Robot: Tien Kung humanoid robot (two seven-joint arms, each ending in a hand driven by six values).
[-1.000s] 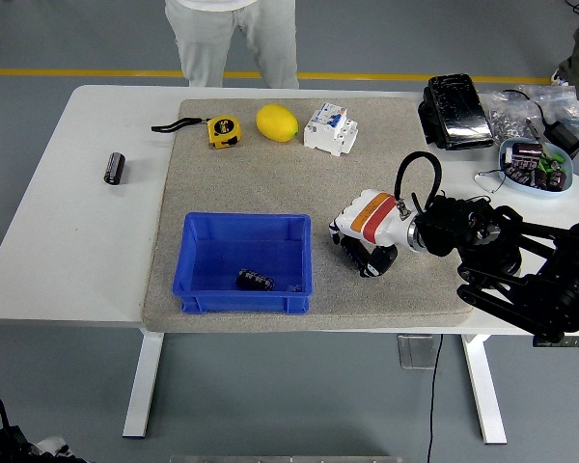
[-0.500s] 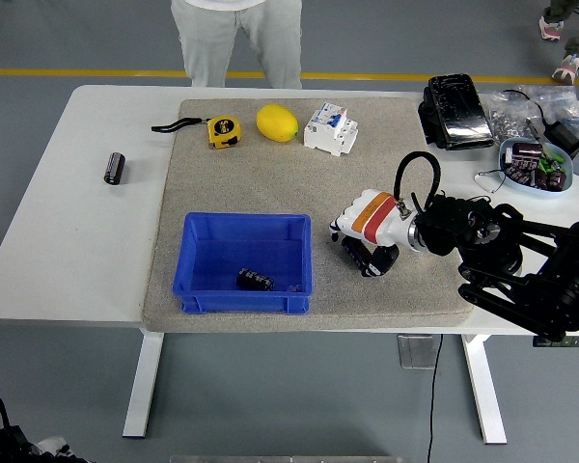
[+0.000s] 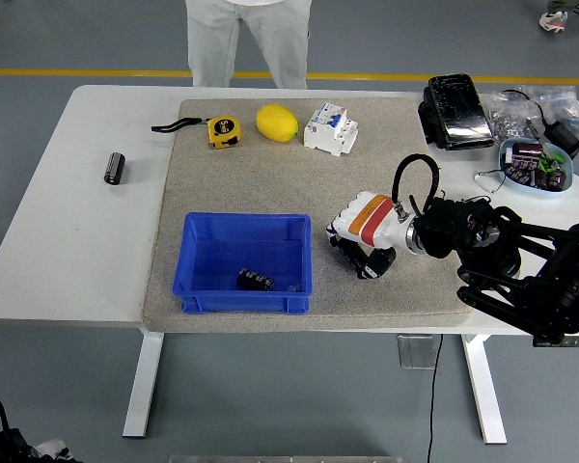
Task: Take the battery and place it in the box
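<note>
Head view: right hand [image 3: 359,241] over the mat [image 3: 386,174], just right of the blue box [image 3: 246,231], fingers [image 3: 371,264] curled down and holding nothing. One battery [image 3: 255,280] lies inside the box near its front wall. Another battery [image 3: 114,168] lies on the bare table [image 3: 77,222] far left, off the mat. Along the mat's far edge: tape measure [image 3: 223,130], lemon [image 3: 277,122], breaker [image 3: 330,128]. Black case [image 3: 456,110] and a bowl [image 3: 535,166] of small parts at the table's right. Person [image 3: 249,39] stands at the far side, only legs in view.
</note>
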